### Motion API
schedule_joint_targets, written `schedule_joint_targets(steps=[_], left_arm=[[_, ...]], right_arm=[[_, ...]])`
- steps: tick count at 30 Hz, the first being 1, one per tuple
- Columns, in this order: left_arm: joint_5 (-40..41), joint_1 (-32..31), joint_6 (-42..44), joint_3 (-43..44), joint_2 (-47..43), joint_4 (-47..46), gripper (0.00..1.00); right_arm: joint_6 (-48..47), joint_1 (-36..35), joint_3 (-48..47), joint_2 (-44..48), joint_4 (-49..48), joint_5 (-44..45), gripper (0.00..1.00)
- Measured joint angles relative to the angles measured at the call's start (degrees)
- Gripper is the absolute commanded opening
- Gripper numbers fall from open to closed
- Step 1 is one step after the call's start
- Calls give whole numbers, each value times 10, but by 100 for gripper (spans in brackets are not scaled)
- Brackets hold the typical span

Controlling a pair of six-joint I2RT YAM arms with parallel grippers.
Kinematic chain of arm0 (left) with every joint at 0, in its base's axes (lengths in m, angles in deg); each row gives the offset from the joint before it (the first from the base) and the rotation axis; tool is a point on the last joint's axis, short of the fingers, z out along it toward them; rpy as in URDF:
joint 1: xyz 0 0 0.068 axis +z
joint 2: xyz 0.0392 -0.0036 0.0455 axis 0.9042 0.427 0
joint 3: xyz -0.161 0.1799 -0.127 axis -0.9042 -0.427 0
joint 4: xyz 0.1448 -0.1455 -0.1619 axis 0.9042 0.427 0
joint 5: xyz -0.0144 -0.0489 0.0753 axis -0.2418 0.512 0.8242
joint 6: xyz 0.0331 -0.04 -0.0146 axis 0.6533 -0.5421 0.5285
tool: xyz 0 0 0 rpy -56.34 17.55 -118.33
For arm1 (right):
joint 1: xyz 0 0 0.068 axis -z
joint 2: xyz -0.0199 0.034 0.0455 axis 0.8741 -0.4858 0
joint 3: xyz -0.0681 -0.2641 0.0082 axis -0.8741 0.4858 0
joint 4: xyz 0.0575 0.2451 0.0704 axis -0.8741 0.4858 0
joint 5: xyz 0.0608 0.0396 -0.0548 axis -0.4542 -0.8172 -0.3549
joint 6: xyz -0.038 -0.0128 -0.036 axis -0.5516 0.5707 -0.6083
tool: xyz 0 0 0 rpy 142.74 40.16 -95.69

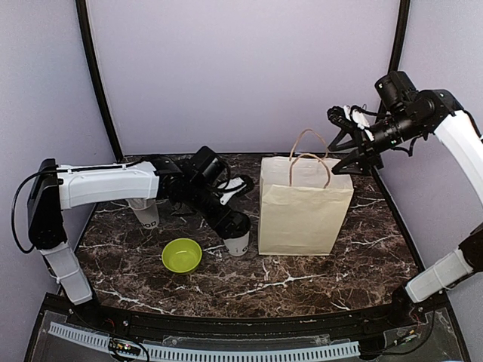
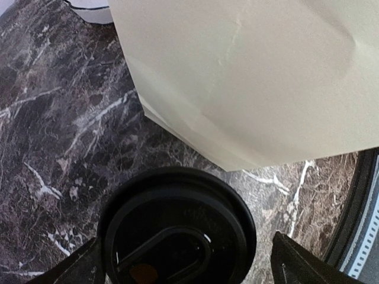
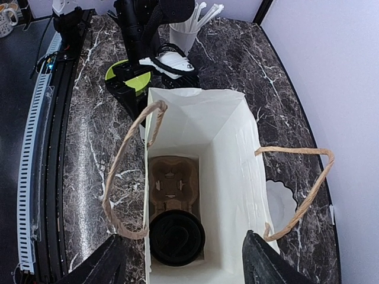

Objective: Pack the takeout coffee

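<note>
At the far left, behind your left arm, the straw cup [image 1: 145,213] stands on the marble table [image 1: 317,280], and nearer you the green bowl [image 1: 181,255] sits just left of the action. Your left gripper [image 1: 226,219] is down over the standing coffee cup [image 1: 238,245], which is upright on the table just beside the paper bag [image 1: 304,207]. In the left wrist view its fingers [image 2: 296,267] stand wide on either side of the black lid [image 2: 177,228], with a gap showing on the right side, so the jaws are spread and not clamped on the cup. Moving right, the bag stands upright with its handles up. Looking down through the right wrist view, you can see the cardboard carrier [image 3: 173,180] on the bag's floor, with the bagged coffee cup [image 3: 176,238] seated in its nearer slot. Your right gripper [image 1: 341,154] hangs above the bag's right side, jaws parted wide and holding nothing.
</note>
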Motion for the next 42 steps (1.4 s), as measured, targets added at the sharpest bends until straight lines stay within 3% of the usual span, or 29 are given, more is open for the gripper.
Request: schedule_joint_targets(steps=[4,8,16,25,42], left_arm=[[-11,-1,-3,44,7,63,98],[-22,-2,-3,110,16,129,92],[-21,-2,-1,239,85,241,92],[0,-2,15,252,132,302,89],[0,-2,37,280,149,313,82]], right_arm=[[0,5,-15,-6,2,-1,68],[0,11,-36,-14,4,-6,68],[0,17,-45,-23,4,-7,68],[0,30,-45,-24,4,-6,68],[0,31,-45,-24,2,-3,68]])
